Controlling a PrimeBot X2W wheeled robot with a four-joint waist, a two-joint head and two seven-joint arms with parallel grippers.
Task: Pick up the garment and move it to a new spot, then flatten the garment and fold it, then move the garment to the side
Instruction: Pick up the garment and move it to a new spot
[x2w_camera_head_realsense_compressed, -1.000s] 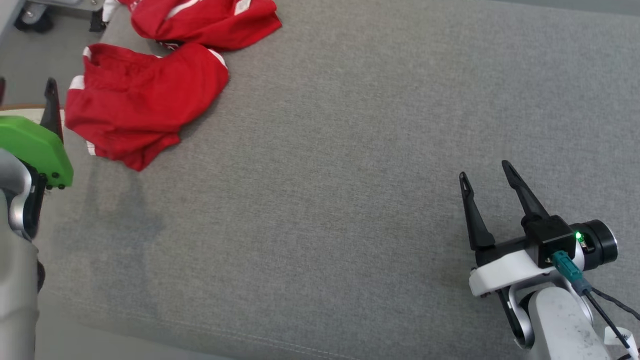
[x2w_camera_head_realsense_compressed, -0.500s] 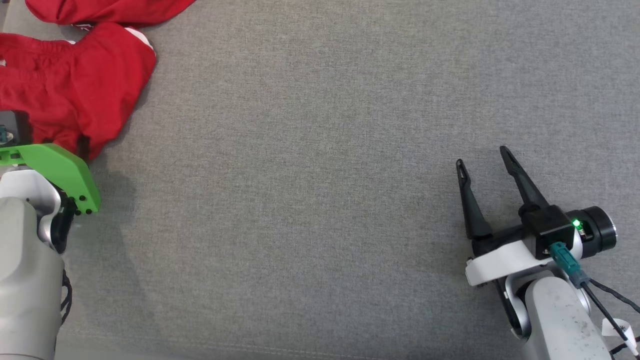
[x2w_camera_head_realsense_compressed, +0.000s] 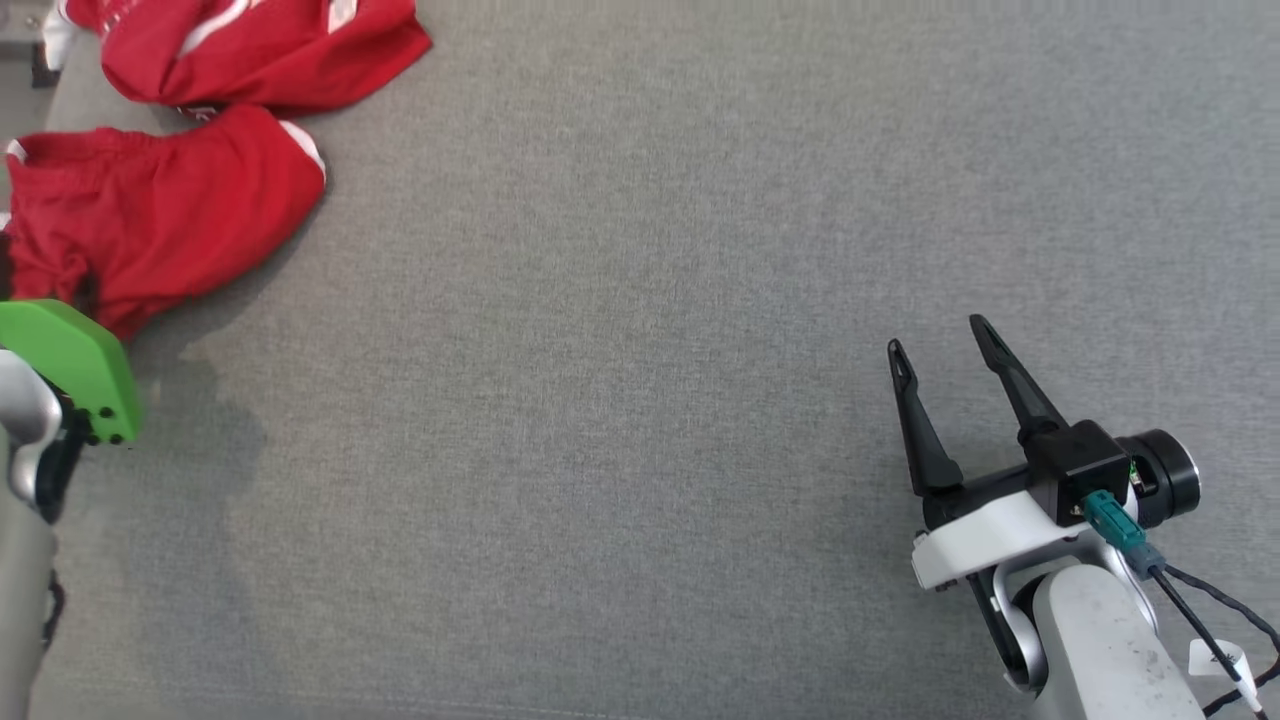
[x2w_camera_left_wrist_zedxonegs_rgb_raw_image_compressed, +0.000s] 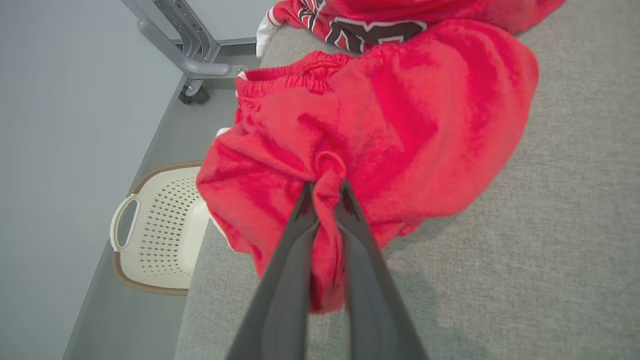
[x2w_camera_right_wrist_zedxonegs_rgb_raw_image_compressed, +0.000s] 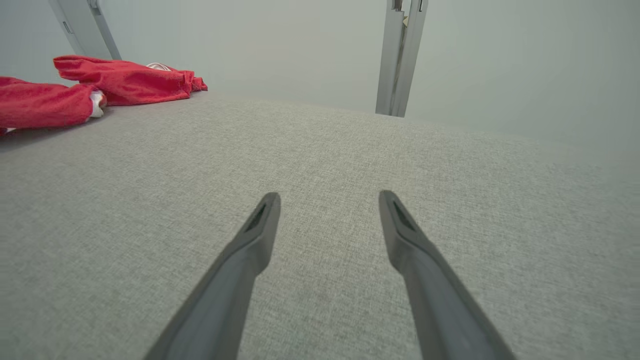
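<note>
My left gripper (x2w_camera_left_wrist_zedxonegs_rgb_raw_image_compressed: 325, 189) is pinched shut on a bunched fold of the red garment (x2w_camera_left_wrist_zedxonegs_rgb_raw_image_compressed: 410, 115), which lies at the left edge of the grey bench (x2w_camera_left_wrist_zedxonegs_rgb_raw_image_compressed: 550, 250), with a second red garment (x2w_camera_head_realsense_compressed: 260, 50) just beside it. My right gripper (x2w_camera_head_realsense_compressed: 937, 335) hovers well apart over bare bench, jaws spread wide, holding nothing. A white basket (x2w_camera_left_wrist_zedxonegs_rgb_raw_image_compressed: 160, 230) sits on the floor below

Head camera overhead, facing down; wrist cameras low, close; all share table (x2w_camera_head_realsense_compressed: 640, 300), red shorts (x2w_camera_head_realsense_compressed: 170, 220).
</note>
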